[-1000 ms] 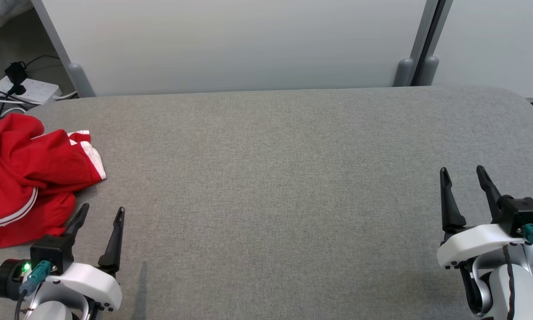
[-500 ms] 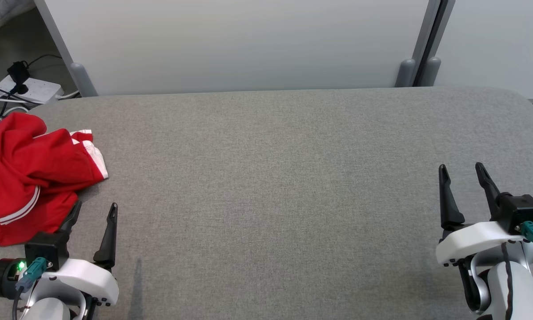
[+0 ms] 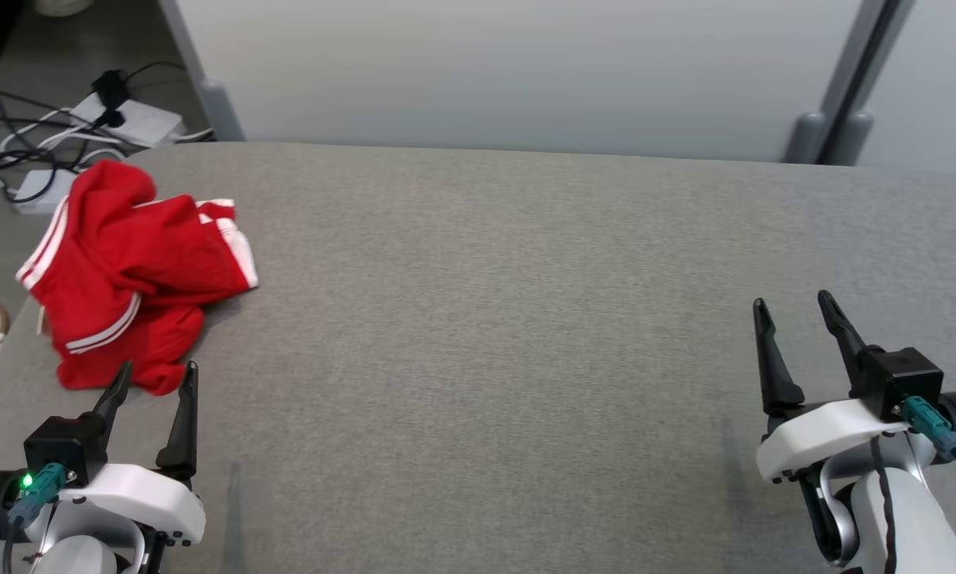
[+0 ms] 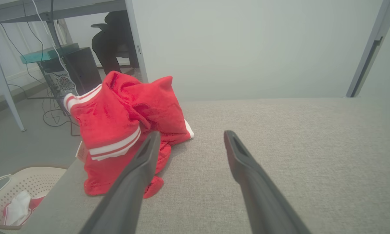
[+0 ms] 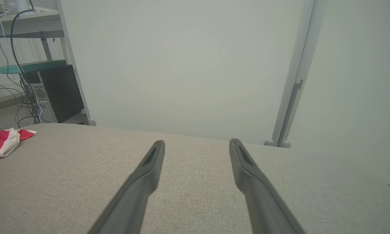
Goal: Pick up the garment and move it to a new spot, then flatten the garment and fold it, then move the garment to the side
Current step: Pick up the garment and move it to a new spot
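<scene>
Along the left edge of the grey table point(image 3: 485, 319), find the red garment point(image 3: 131, 263) with white stripes, heaped and crumpled. Looks light, soft and floppy; likely to sag and unfurl once lifted, so best pinched at a raised fold or a striped hem. Just short of its near edge, see the left gripper point(image 3: 159, 368), well above the table, aimed at the heap, with jaws spread wide and empty. Well apart on the right, note the right gripper point(image 3: 791, 300), likewise wide open, holding nothing.
</scene>
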Available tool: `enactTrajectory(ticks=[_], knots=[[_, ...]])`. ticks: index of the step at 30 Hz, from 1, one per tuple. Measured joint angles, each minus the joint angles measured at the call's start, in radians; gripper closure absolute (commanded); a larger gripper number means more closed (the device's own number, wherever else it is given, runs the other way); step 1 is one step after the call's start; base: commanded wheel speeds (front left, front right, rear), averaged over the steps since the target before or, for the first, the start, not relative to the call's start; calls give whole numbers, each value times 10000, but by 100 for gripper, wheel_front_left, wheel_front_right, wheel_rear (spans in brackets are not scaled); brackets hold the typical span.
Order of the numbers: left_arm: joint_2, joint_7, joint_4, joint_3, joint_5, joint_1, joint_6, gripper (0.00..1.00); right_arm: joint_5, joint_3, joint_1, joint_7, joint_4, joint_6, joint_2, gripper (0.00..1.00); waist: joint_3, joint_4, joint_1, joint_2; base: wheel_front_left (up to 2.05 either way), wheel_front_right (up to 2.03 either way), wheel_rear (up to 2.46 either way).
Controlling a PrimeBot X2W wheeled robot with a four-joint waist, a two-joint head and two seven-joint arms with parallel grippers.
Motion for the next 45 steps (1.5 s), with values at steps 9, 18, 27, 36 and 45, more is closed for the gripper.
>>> enactTrajectory(ticks=[9,18,27,36,45], knots=[[67,0,174,165,-265,-13,0,0,192,581,-240,0,82,0,-12,0,132,1261,0,0,0,0,0],[113,0,514,242,-537,-49,0,0,384,913,-420,-2,395,0,-17,0,166,2748,0,0,0,0,0],[157,0,859,167,-926,-50,0,0,531,1183,-470,-2,644,0,-15,0,129,3775,0,0,0,0,0],[497,0,1104,-433,-2025,-158,0,0,533,1425,-668,-2,663,0,-31,0,333,3454,0,0,0,0,0],[1664,-2,1369,-1856,-3503,-1622,0,0,500,1536,-968,-2,548,0,-100,0,1078,2953,0,0,0,0,0]])
